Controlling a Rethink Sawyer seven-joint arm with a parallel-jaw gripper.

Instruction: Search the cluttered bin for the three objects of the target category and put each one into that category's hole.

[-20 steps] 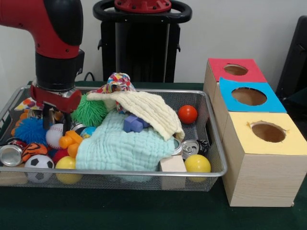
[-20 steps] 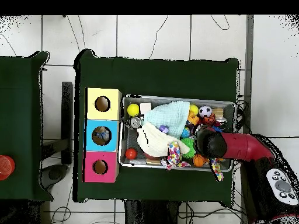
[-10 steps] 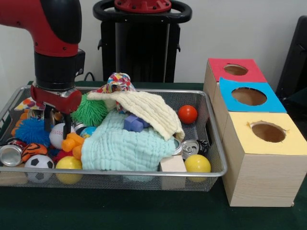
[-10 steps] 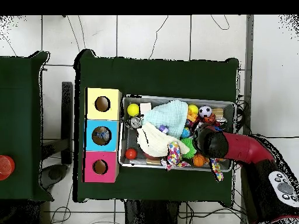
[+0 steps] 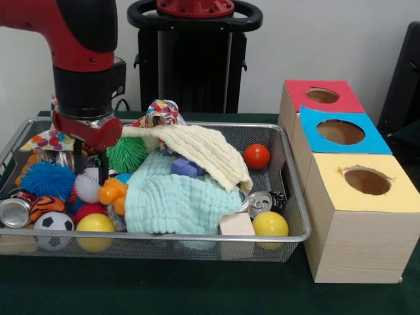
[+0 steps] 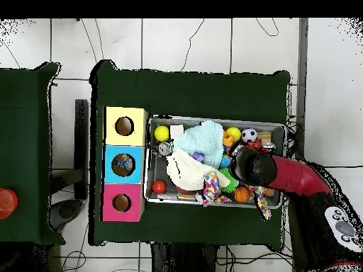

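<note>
Your gripper (image 5: 90, 164) is down in the bin (image 5: 289, 172), left side, fingers spread around the baseball (image 5: 86, 187). The orange toy (image 5: 113, 192) touches it and the mint cloth (image 5: 174, 202) lies just beside; closing now could catch them.

Front view sits low and close; overhead view looks straight down; both share the bin (image 5: 289, 197) (image 6: 150, 159).

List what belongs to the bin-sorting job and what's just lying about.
Job: hand, wire bin, red-topped box, blue-topped box, yellow-topped box; possible targets in the bin: red ball, yellow ball, can.
Lying about: black stand behind the table, red object on the side table, mint cloth and cream cloth covering things.
</note>
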